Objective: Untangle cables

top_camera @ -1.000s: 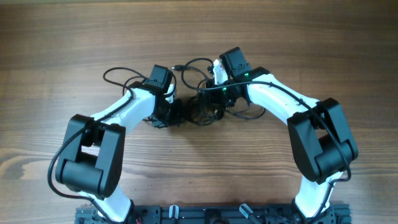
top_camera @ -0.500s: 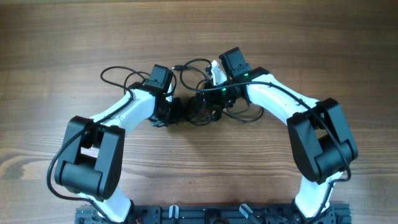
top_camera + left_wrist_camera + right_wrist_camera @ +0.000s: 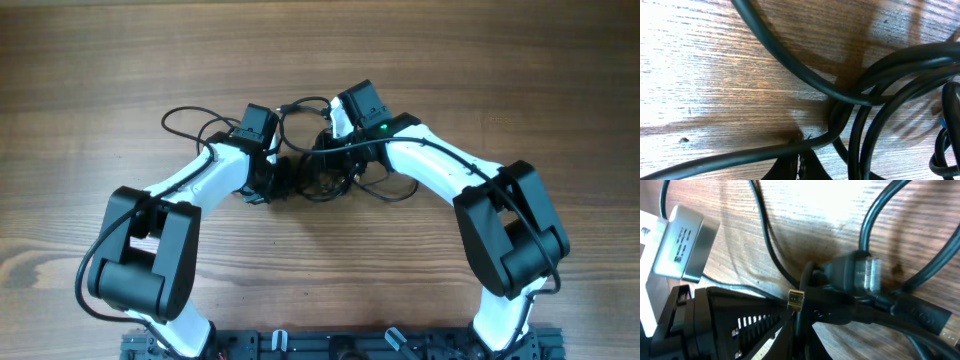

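Observation:
The cables (image 3: 322,182) are thin black cords bunched in a tangle at mid table. Loops spread left (image 3: 185,125), up (image 3: 300,105) and right (image 3: 395,188). My left gripper (image 3: 280,180) sits at the tangle's left edge. In the left wrist view its fingers (image 3: 800,167) are shut on one cord (image 3: 740,156) that runs across their tips. My right gripper (image 3: 325,152) is at the tangle's top, close to the left one. In the right wrist view its fingers (image 3: 799,330) are shut on a cord with a gold-tipped plug (image 3: 796,300), beside a thicker plug with a silver end (image 3: 860,272).
Bare wooden table (image 3: 450,60) surrounds the tangle. The left arm's wrist housing (image 3: 682,242) shows close by in the right wrist view. The arm bases and a black rail (image 3: 330,345) stand at the near edge.
My right gripper has moved left, closer to the left gripper, dragging its cord; the top loop has shifted left. The left arm has stayed put.

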You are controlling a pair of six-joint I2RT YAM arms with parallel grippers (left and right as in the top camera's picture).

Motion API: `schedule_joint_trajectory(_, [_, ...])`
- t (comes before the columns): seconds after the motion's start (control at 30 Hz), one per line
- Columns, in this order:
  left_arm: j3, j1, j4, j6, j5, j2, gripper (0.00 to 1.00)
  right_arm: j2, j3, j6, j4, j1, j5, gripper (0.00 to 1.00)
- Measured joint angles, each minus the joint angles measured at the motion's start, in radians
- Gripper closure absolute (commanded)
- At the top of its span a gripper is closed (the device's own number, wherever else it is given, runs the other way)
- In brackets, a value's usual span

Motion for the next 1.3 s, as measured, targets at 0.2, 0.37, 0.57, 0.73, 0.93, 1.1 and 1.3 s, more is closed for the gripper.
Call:
schedule_joint_trajectory(0.2, [0.0, 0.0, 0.0, 0.0, -0.003, 0.0, 0.94, 0.0, -0.002, -0.005, 0.051, -0.026, -0.092, 0.96])
schedule_joint_trajectory(0.37, [0.0, 0.0, 0.0, 0.0, -0.006, 0.0, 0.96, -0.059, -0.007, -0.071, 0.026, -0.091, -0.234, 0.96])
schedule_joint_trajectory(0.57, [0.0, 0.0, 0.0, 0.0, -0.008, 0.0, 0.96, -0.232, -0.008, -0.099, -0.025, -0.121, -0.327, 0.96])
schedule_joint_trajectory(0.73, [0.0, 0.0, -0.001, 0.0, -0.006, -0.001, 0.96, -0.268, -0.008, -0.087, -0.024, -0.137, -0.428, 0.96])
schedule_joint_trajectory(0.93, [0.001, 0.087, -0.073, 0.001, 0.078, -0.045, 0.89, -0.268, -0.008, -0.059, 0.002, -0.154, -0.459, 0.96])
schedule_joint_trajectory(1.1, [0.019, 0.277, -0.066, 0.01, 0.3, -0.261, 0.28, -0.268, -0.008, -0.018, 0.011, -0.165, -0.47, 0.96])
schedule_joint_trajectory(1.3, [0.026, 0.357, -0.114, 0.209, 0.574, -0.337, 0.2, -0.268, -0.008, 0.008, 0.026, -0.167, -0.473, 0.96])
